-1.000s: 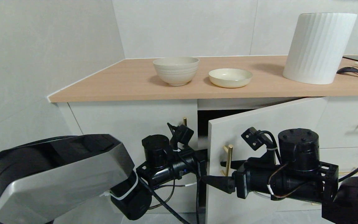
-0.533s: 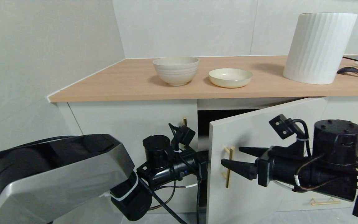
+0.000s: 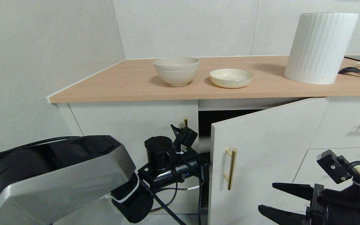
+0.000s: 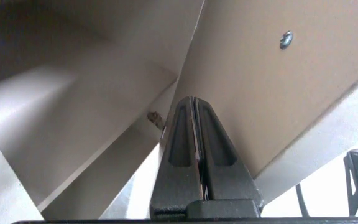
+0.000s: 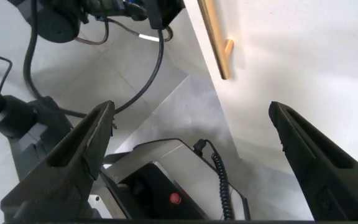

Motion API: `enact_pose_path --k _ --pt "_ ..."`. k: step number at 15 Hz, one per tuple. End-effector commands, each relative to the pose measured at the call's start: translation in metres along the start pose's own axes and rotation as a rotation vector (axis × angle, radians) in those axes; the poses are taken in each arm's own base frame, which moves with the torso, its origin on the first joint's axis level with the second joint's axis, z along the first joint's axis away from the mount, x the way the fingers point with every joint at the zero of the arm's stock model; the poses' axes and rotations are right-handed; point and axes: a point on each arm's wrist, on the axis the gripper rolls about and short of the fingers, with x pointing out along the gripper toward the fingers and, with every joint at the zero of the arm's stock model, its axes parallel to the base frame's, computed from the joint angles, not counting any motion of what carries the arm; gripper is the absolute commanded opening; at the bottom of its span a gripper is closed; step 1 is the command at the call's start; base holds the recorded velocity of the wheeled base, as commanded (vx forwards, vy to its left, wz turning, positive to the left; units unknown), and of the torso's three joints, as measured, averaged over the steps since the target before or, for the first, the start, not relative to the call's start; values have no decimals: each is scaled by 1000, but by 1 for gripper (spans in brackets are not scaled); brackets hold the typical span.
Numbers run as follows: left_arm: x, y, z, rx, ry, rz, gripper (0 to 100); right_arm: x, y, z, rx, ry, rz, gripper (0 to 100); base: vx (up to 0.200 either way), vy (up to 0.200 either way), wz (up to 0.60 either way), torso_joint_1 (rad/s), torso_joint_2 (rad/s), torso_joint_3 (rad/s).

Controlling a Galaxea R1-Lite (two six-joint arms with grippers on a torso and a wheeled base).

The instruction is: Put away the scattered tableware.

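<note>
Two-armed, working low before the cabinet: holding left gripper pressed together behind the ajar door, spreading right gripper wide, empty, below the handle. Looking well up and leftward from there to bowl and dish, sitting apart on the counter: cream, round, upright, offering no long axis. Judging the right arm freer to rise.

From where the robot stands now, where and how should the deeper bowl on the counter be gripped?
Probably by the rim, from above, one finger inside and one outside: the bowl stands upright, mouth up, and its rounded wall looks wide to span. Take the near edge of the rim; the shallow dish sits apart on its right.
</note>
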Motion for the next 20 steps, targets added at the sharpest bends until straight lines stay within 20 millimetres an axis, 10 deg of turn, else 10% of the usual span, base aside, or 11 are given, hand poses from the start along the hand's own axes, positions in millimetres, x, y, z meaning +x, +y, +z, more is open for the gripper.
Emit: enact_pose_path --k 1,20 --pt "1 -1 2 1 -3 -2 0 -7 3 0 -8 -19 8 100 0 0 0 0 0 0" --pt "23 -4 27 3 0 -15 0 -8 3 -3 -5 -6 8 100 -84 0 0 3 2 1"
